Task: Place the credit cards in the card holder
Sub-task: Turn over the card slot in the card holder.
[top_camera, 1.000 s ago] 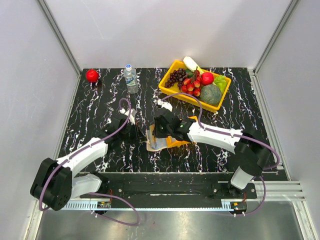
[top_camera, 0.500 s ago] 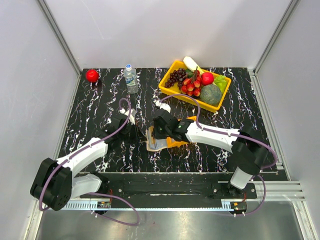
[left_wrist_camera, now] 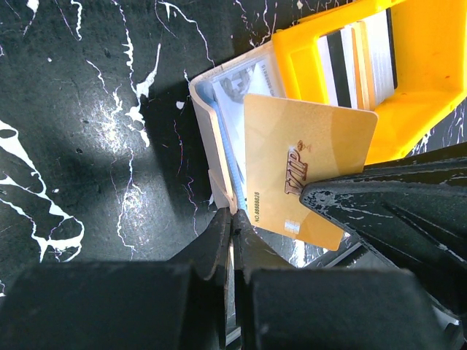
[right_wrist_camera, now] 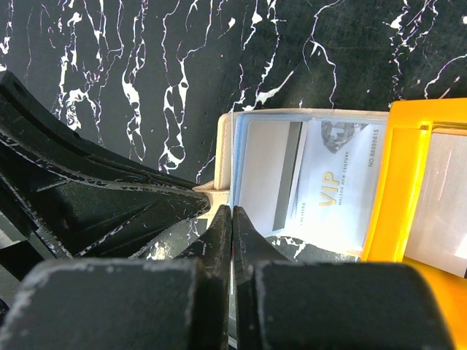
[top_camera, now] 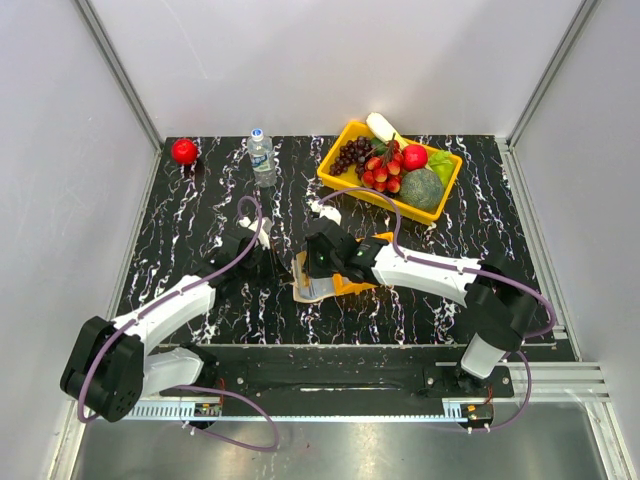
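Hovering at the mouth of the card holder [left_wrist_camera: 208, 131], a gold credit card [left_wrist_camera: 306, 157] stands on edge, its long side just beside the clear sleeves; whether it has caught a slot, I cannot tell. One white card [right_wrist_camera: 332, 186] already sits behind the plastic. The right gripper [right_wrist_camera: 232, 219] is clamped shut on the gold card, and over the last second its arm has crept slightly left toward the holder, then all but stopped, which reads as lining up the insertion. The left gripper [left_wrist_camera: 230, 226] is pinched closed on the holder's beige edge, steadying it on the table [left_wrist_camera: 80, 109] against the orange tray [left_wrist_camera: 306, 51], where more cards [left_wrist_camera: 357, 62] wait.
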Controlling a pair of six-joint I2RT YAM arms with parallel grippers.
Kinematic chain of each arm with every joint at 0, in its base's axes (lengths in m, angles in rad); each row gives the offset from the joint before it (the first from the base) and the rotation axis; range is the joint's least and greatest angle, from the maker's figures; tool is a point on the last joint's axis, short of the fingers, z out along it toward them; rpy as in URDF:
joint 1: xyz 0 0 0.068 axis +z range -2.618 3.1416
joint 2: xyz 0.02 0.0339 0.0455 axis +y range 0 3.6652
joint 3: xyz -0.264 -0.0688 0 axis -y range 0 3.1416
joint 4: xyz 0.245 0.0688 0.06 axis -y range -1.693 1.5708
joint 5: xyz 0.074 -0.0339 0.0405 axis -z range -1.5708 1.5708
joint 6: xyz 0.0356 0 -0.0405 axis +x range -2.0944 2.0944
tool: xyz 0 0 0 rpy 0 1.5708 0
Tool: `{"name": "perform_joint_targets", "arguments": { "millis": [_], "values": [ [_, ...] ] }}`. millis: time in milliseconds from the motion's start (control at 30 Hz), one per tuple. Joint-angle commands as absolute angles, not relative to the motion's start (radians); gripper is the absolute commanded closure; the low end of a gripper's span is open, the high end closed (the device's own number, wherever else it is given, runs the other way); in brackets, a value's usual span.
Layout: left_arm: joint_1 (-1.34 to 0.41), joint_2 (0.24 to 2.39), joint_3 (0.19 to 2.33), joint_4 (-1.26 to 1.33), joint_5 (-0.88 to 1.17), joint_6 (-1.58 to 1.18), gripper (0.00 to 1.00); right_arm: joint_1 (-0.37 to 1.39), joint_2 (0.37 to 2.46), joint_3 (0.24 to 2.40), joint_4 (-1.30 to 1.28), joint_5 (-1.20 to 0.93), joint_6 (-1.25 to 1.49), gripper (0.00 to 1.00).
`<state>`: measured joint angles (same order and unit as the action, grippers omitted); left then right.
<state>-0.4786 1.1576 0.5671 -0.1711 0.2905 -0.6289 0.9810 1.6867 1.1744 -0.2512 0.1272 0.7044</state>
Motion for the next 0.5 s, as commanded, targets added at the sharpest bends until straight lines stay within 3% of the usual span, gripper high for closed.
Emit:
{"name": "perform_joint_targets", "arguments": {
  "millis": [0,467],
  "values": [
    [-0.482,1.126,0.58,-0.144,0.276,-0.637,1.0,0.996,1.667,1.213,-0.236,0.133,0.703,1.0],
    [-0.48,1.111,0.577,-0.155,0.265,-0.637,1.0,1.015,1.671,1.227,-0.255,0.172,0.712,1.0]
  ]
}}
